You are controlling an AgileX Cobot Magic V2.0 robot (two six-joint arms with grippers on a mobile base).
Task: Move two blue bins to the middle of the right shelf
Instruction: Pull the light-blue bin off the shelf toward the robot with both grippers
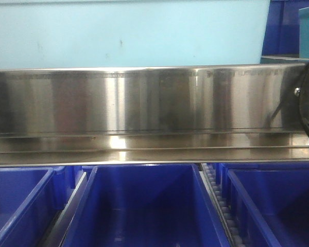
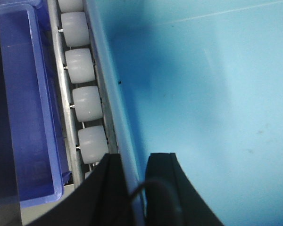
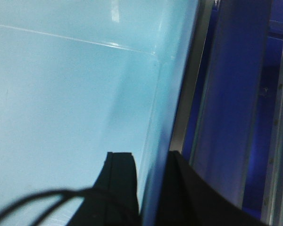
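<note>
Bin point(image 1: 129, 31), pale blue, sits on upper shelf point(image 1: 144, 98), long axis running left-right. Left hand point(image 2: 134, 157) straddles its left wall, right hand point(image 3: 148, 155) its right wall; clamped or slack, cannot tell. Both hands equally near.

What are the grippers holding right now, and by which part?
Both hold the light blue bin: left gripper straddles its left side wall, right gripper its right side wall.

text: 0 readable | steel rail point(image 1: 144, 98): faint marks along top edge (too blurred)
</note>
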